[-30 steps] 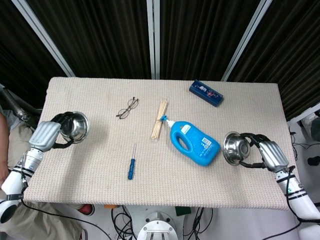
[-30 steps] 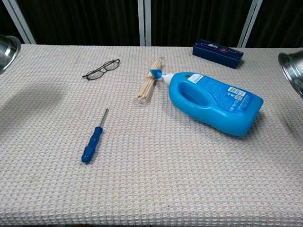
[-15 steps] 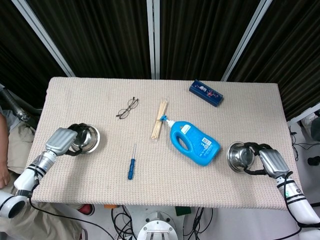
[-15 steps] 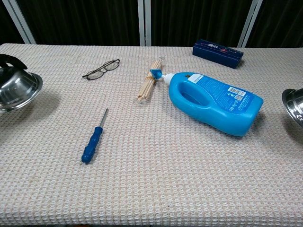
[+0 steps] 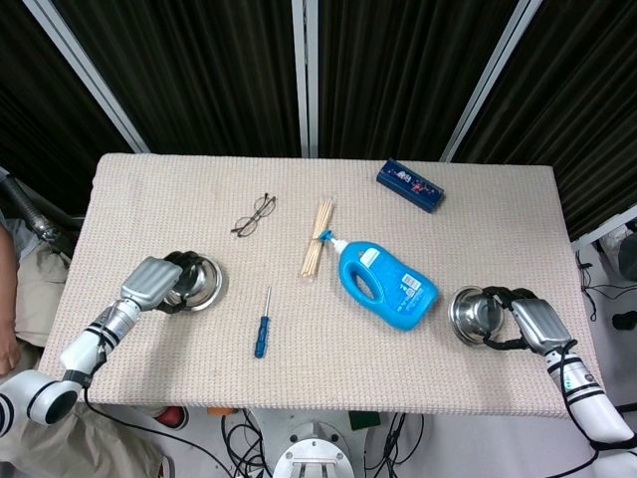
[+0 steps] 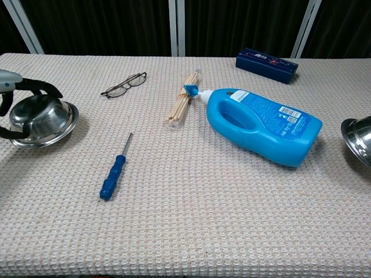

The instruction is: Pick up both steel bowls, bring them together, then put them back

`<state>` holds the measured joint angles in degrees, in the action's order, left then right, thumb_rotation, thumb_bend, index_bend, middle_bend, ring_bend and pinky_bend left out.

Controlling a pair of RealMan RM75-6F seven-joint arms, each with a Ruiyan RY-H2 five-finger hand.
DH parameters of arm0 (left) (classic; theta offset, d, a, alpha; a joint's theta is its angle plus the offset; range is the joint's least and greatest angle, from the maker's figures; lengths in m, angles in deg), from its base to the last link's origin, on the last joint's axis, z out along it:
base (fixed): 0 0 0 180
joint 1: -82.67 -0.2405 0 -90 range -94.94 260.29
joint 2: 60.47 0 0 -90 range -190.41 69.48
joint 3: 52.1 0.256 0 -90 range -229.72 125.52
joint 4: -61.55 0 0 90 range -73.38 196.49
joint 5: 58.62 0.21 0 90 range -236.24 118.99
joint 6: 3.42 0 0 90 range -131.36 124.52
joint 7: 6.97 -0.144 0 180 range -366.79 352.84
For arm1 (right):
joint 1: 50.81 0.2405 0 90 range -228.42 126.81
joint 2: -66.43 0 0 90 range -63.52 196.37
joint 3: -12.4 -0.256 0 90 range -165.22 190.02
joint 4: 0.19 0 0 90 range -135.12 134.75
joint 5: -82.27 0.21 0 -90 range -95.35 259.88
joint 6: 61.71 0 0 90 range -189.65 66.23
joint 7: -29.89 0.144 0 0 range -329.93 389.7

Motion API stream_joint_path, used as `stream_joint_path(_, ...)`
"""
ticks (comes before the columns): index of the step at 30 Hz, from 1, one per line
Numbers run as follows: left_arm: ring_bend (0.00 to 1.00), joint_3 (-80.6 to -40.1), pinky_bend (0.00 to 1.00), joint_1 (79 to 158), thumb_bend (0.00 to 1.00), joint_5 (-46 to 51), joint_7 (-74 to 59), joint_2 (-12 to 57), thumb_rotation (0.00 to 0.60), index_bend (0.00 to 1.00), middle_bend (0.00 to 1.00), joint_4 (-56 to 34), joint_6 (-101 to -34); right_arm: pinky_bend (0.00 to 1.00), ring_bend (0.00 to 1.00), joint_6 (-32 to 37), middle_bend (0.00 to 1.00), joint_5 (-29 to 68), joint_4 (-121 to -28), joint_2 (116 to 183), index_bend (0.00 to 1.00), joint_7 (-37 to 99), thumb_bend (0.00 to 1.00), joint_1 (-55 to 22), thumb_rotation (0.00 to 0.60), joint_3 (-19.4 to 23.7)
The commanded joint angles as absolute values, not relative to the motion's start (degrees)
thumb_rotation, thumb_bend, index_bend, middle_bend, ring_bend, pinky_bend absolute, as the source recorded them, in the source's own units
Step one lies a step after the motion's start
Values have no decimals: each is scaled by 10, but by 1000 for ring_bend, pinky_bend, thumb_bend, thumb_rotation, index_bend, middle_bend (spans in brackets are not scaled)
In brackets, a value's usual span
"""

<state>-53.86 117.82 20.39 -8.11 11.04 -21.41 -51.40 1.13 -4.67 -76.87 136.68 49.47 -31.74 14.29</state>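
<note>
One steel bowl (image 5: pixel 202 285) (image 6: pixel 40 120) sits low at the table's left side, gripped by my left hand (image 5: pixel 151 284) (image 6: pixel 7 92), whose fingers curl over its rim. The other steel bowl (image 5: pixel 474 314) (image 6: pixel 358 138) is at the right side, and my right hand (image 5: pixel 534 322) holds it by the rim. In the chest view only the edge of the right bowl shows and the right hand is out of frame. Whether either bowl touches the cloth I cannot tell.
Between the bowls lie a blue screwdriver (image 5: pixel 262 325), a blue detergent bottle (image 5: pixel 387 284) on its side, a bundle of wooden sticks (image 5: pixel 318 236), spectacles (image 5: pixel 254 215) and a dark blue box (image 5: pixel 409 185) at the back. The table's front edge (image 5: pixel 318 403) is near both hands.
Both hands have lowered their bowls toward the table. The left bowl has moved rightward and tipped from facing sideways to facing down; the right bowl has sunk and levelled.
</note>
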Motion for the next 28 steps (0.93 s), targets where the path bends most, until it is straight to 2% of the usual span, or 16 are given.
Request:
stream_joint_path(1, 206, -538, 410, 1171, 83, 214, -69, 112, 600, 0, 94, -217, -537, 35, 2, 13, 29, -45, -772, 1363, 9, 493, 71, -319, 600, 143)
stream_joint_path(4, 137, -535, 349, 1168, 46, 220, -56, 105, 600, 0, 18, -223, -542, 0, 0, 7, 0, -40, -783, 1352, 0, 486, 8, -319, 600, 145)
stream_joint_path(8, 114, -531, 322, 1167, 33, 220, -48, 92, 600, 0, 8, -237, -537, 0, 0, 8, 0, -35, -796, 1346, 0, 474, 0, -322, 600, 144)
stream_joint_path(11, 98, -533, 301, 1157, 27, 227, -46, 86, 600, 0, 7, -244, -565, 0, 0, 28, 0, -36, -804, 1341, 0, 473, 0, -330, 600, 140)
stream_joint_path(13, 72, -541, 269, 1135, 11, 235, -41, 76, 592, 0, 4, -256, -622, 0, 0, 64, 0, -40, -810, 1335, 0, 474, 0, -344, 600, 136)
stream_joint_path(17, 36, -557, 223, 1056, 40, 249, -13, 59, 509, 0, 0, -281, -786, 0, 0, 170, 0, -45, -803, 1342, 0, 449, 7, -393, 600, 123)
stream_joint_path(18, 32, -557, 215, 1025, 59, 254, -4, 62, 502, 0, 0, -277, -841, 0, 0, 208, 0, -45, -791, 1354, 0, 431, 15, -412, 600, 120)
stream_joint_path(21, 25, -540, 201, 957, 77, 255, 18, 79, 492, 0, 0, -252, -929, 0, 0, 273, 0, -44, -760, 1389, 0, 399, 26, -453, 600, 121)
stream_joint_path(24, 24, -518, 189, 900, 75, 242, 34, 106, 486, 0, 0, -212, -972, 0, 0, 285, 0, -32, -740, 1412, 0, 393, 29, -482, 600, 132)
stream_joint_path(28, 20, -496, 182, 857, 74, 239, 57, 135, 483, 0, 0, -163, -985, 0, 0, 282, 0, -22, -716, 1430, 0, 398, 38, -501, 600, 137)
